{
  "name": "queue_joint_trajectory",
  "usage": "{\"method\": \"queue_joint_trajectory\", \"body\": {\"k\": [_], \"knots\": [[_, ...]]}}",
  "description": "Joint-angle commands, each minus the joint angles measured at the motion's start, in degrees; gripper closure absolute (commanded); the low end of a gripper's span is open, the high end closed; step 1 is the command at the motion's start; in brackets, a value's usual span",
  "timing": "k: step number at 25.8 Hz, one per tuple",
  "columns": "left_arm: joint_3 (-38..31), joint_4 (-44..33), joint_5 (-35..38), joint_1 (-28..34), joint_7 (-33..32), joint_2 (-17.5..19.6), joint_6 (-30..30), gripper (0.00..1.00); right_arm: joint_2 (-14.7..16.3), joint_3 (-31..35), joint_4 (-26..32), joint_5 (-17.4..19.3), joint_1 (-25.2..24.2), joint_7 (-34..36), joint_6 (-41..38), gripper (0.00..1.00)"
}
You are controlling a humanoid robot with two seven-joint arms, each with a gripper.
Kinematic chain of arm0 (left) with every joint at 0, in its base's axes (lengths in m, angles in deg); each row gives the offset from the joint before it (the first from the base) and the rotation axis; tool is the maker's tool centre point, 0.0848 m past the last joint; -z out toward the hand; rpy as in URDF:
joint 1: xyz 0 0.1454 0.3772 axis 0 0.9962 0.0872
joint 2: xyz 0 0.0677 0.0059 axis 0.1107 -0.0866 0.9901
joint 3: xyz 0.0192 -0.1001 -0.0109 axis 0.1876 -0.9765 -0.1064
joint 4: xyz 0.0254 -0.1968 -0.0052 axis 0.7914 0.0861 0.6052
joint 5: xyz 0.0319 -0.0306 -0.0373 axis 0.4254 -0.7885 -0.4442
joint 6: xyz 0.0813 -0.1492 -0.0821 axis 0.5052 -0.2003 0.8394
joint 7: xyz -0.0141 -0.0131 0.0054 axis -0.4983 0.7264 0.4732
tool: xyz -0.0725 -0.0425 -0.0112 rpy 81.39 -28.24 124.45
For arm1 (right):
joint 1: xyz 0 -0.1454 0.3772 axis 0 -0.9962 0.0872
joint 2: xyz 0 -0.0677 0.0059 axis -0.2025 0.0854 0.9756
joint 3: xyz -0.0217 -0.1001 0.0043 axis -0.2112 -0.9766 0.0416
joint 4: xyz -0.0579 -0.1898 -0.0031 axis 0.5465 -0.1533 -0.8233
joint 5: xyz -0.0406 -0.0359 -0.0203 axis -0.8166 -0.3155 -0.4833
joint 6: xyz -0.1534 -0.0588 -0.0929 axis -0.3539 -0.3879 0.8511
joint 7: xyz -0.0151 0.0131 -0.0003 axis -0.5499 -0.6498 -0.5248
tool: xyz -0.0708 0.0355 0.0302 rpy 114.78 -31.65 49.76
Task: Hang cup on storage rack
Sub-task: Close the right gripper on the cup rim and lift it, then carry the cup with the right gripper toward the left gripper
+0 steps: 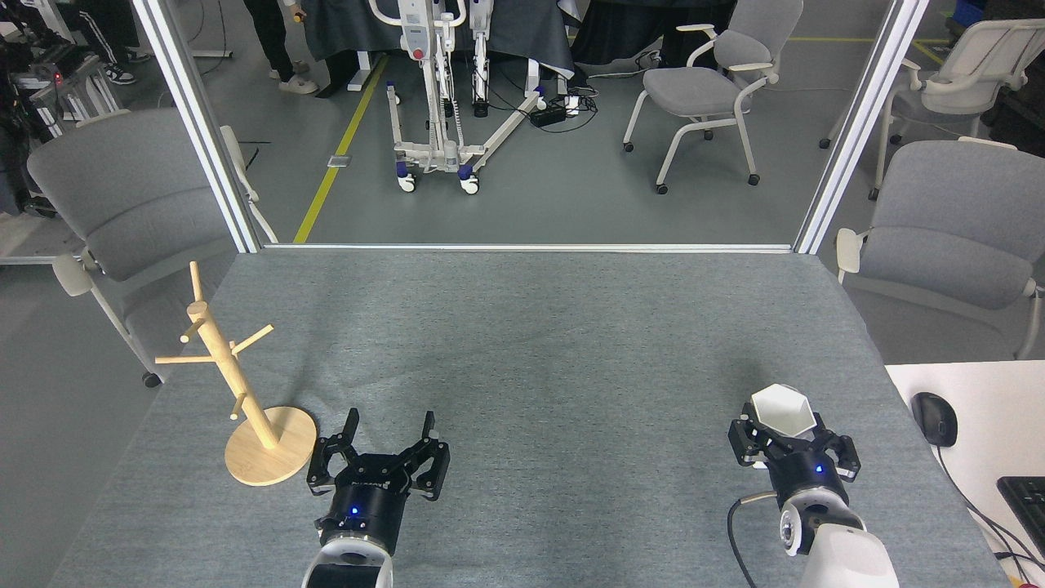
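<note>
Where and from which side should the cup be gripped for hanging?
Grip the cup across its tapering side walls, coming from the near side, as the right gripper is placed now. It stands upright with its hexagonal rim open upward. Its handle isn't visible here; it should stay free for a peg on the rack.
</note>
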Motion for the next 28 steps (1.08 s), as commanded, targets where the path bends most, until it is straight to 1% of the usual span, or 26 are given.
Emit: {"method": "queue_joint_trajectory", "body": {"k": [1, 3, 4, 9, 11, 12, 14, 15, 17, 18, 20, 22, 23, 25, 28], "knots": [[0.0, -0.25, -0.04, 0.0, 0.0, 0.0, -0.02, 0.0, -0.01, 0.0, -0.07, -0.05, 0.0, 0.34, 0.32, 0.19], [0.0, -0.43, -0.04, 0.0, 0.0, 0.0, -0.02, 0.0, -0.09, -0.09, -0.07, 0.04, 0.0, 0.34, 0.15, 0.45], [0.0, -0.43, -0.04, 0.0, 0.0, 0.0, -0.02, 0.0, -0.09, -0.09, -0.07, 0.04, 0.0, 0.34, -0.11, 0.52], [0.0, -0.43, -0.04, 0.0, 0.0, 0.08, -0.02, 0.0, -0.09, -0.09, 0.11, 0.13, 0.0, 0.25, -0.2, 0.54], [0.0, -0.43, -0.04, 0.0, 0.0, 0.08, -0.02, 0.0, -0.09, -0.35, 1.77, 0.22, -0.26, -0.19, -0.29, 0.54], [0.0, -0.43, -0.04, 0.0, 0.0, 0.0, -0.02, 0.0, -0.09, -1.14, 3.62, 0.22, -0.43, -0.45, -0.29, 0.54], [0.0, -0.43, -0.04, 0.0, 0.0, 0.08, -0.02, 0.0, 0.08, -2.99, 9.42, 0.48, -0.87, -1.77, 0.06, 0.54], [0.0, -0.51, -0.04, 0.0, 0.0, 0.08, -0.02, 0.0, 0.61, -3.08, 13.2, 0.66, -1.31, -3.09, 0.24, 0.55], [0.0, -0.69, -0.04, 0.0, 0.0, 0.0, -0.11, 0.0, 1.31, -3.25, 20.32, 1.36, -3.42, -8.01, 0.76, 0.55], [0.0, -0.78, -0.04, 0.0, 0.0, 0.08, -0.2, 0.0, 1.4, -3.34, 24.45, 2.33, -4.3, -11.35, 1.11, 0.55], [0.0, -0.95, -0.04, 0.0, 0.09, 0.0, -0.55, 0.0, 1.4, -3.34, 32.44, 5.66, -5.18, -18.64, 1.55, 0.55], [0.09, -1.13, 0.05, 0.09, 0.44, 0.08, -0.9, 0.0, 1.4, -3.43, 39.04, 8.3, -5.36, -24.54, 2.52, 0.54], [0.35, -1.13, 0.22, 0.18, 0.88, 0.17, -1.08, 0.0, 1.23, -3.51, 41.94, 8.83, -5.36, -26.64, 3.4, 0.54], [3.07, -1.13, 0.66, 0.35, 1.06, 0.61, -1.96, 0.0, 0.87, -4.57, 45.63, 8.92, -5.27, -28.67, 5.86, 0.55], [8.08, -1.3, 1.1, 0.62, 1.15, 1.23, -3.19, 0.01, -1.85, -12.74, 47.65, 8.83, -4.39, -29.02, 12.01, 0.57]]}}
